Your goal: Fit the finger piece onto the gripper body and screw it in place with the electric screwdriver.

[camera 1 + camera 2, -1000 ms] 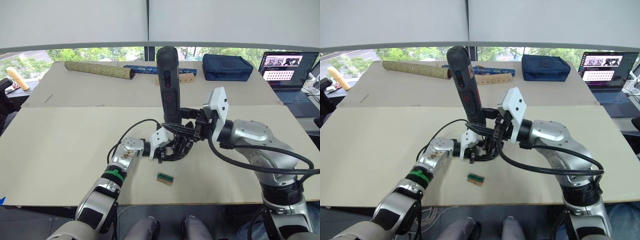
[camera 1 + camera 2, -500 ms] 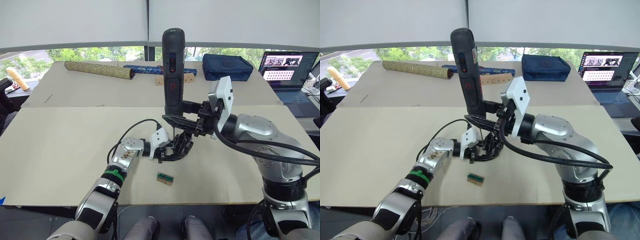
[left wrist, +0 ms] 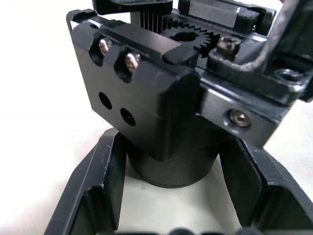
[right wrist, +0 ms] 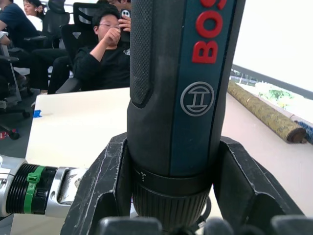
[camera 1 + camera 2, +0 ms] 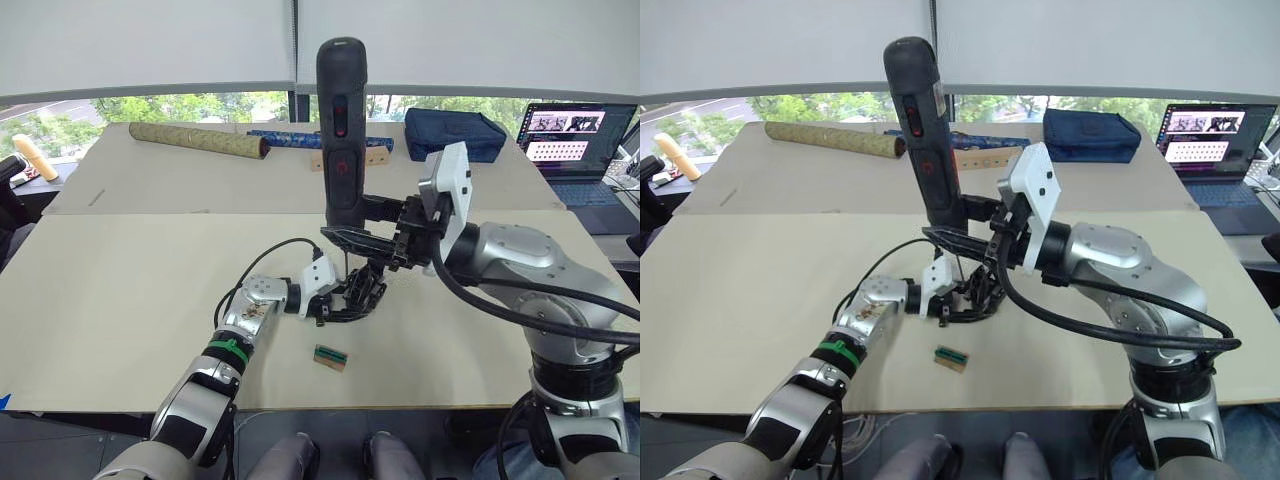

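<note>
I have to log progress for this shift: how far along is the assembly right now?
Done, it seems: the left gripper clamps the gripper body on the table, two screws seated in its block, two holes open. In hand: the right gripper holds the electric screwdriver upright, its bit pointing down at the body; contact is unclear. Left: driving the remaining screws. I cannot tell the finger piece apart.

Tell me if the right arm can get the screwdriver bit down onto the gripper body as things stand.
Probably yes. The right gripper holds the screwdriver upright, right above the gripper body that the left gripper steadies on the table. Nothing lies between bit and body.
</note>
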Robot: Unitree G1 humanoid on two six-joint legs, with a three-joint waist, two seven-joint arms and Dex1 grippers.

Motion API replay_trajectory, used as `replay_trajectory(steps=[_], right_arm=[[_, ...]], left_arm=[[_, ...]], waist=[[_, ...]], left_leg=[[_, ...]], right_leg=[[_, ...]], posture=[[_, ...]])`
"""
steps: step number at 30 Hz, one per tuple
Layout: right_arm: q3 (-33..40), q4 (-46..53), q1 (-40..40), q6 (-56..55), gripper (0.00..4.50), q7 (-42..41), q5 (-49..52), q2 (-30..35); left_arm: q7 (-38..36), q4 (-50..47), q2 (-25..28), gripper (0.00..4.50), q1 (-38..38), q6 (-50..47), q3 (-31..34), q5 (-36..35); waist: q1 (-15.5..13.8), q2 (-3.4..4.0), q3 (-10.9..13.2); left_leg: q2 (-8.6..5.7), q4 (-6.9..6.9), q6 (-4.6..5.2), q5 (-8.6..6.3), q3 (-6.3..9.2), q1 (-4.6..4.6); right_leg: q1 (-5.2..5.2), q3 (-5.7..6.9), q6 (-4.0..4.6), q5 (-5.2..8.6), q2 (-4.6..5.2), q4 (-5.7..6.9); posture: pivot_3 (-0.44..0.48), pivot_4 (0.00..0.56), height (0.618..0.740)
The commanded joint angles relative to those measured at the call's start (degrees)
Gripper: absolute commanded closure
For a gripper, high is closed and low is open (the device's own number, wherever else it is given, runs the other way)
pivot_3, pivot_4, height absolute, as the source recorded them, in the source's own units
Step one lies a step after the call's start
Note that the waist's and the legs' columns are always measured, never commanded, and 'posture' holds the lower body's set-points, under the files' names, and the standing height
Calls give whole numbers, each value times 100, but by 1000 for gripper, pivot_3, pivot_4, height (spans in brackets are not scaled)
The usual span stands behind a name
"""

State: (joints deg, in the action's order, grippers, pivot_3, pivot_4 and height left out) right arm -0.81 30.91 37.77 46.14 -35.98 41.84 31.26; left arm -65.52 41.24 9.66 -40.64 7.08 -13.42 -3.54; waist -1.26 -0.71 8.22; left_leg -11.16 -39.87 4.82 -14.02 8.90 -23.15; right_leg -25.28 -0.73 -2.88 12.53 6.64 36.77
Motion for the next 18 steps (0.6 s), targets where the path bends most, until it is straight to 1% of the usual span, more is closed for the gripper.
replay_trajectory(steps=[1,6,18], right_arm=[[188,212,159,-139,2588,-55,75,86],[181,205,138,-161,2588,-134,107,116],[84,124,-132,-343,2588,-131,-82,-48]], left_arm=[[33,26,-64,2216,-90,50,3,-3],[44,59,-76,2216,-116,61,13,0],[32,17,-62,2216,-101,34,14,-7]], waist=[[0,0,0],[1,0,0],[-1,0,0]], left_leg=[[0,0,0,0,0,0],[0,0,0,0,0,0],[0,-1,0,0,0,0]], right_leg=[[0,0,0,0,0,0],[0,0,0,0,0,1],[0,0,0,0,0,1]], posture=[[0,150,740],[0,150,740],[0,150,740]])
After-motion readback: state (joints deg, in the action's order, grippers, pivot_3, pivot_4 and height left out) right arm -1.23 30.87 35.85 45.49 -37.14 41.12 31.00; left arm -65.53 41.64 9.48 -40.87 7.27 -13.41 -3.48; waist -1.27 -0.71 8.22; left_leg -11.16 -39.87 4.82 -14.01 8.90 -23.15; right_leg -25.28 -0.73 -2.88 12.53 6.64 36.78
